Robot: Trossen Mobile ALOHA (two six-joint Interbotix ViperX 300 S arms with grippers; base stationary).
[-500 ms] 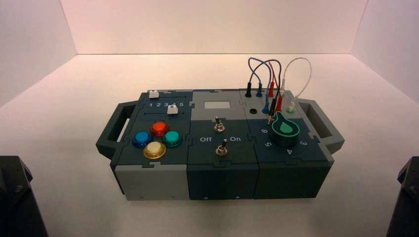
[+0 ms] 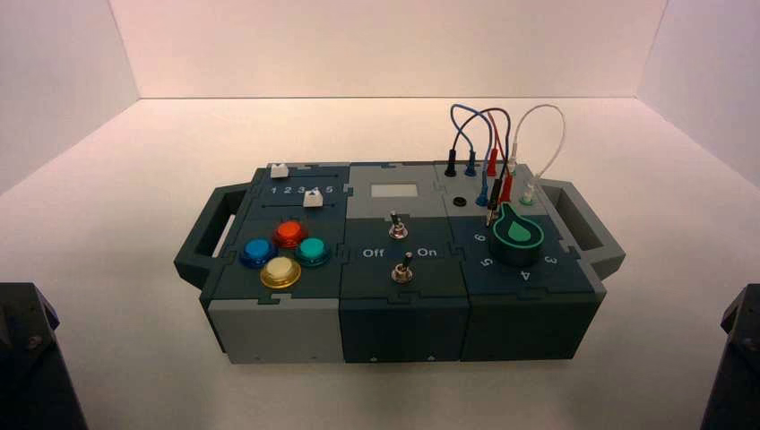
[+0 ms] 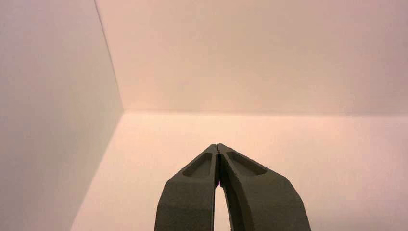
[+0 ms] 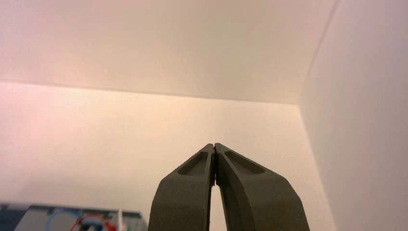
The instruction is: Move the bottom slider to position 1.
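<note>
The box (image 2: 269, 331) stands mid-table in the high view. Its two sliders are on the far left panel. The bottom slider (image 2: 312, 199) is a small white knob on a thin black track, just below the printed scale. The scale's digit "1" (image 2: 274, 190) is at its left end. The top slider (image 2: 279, 169) is alike and sits farther back. My left gripper (image 3: 218, 146) is shut and empty, parked at the near left, far from the box. My right gripper (image 4: 213, 145) is shut and empty, parked at the near right.
Blue, red, teal and cream-yellow buttons (image 2: 280, 270) sit in front of the sliders. Two toggle switches (image 2: 402, 268) stand mid-box, a green dial (image 2: 518, 233) and plugged wires (image 2: 488, 143) on the right. Handles stick out from both ends. White walls enclose the table.
</note>
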